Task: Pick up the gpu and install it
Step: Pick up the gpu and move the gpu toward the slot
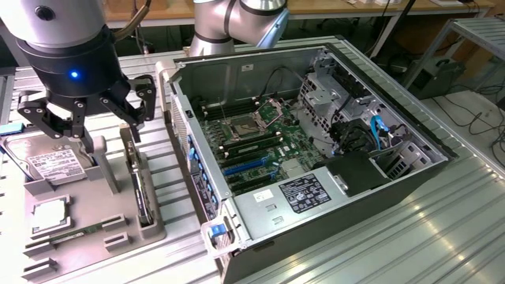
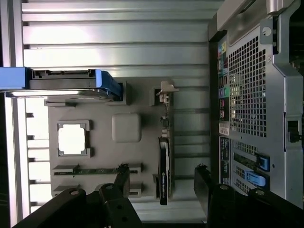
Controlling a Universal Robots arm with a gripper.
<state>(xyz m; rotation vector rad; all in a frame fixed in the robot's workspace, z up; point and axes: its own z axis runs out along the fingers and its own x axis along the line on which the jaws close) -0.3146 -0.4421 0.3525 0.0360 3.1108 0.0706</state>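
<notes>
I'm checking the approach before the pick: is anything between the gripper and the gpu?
Nothing visible. The open gripper hangs above the tray, and the gpu stands on edge in its slot with its upper edge bare. The hard drive stands off to one side, apart from it.

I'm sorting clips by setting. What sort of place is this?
Probably a robotics lab or workshop bench for computer assembly: an open computer case sits on a ribbed metal table, beside a grey parts tray, and a robot arm stands behind.
</notes>
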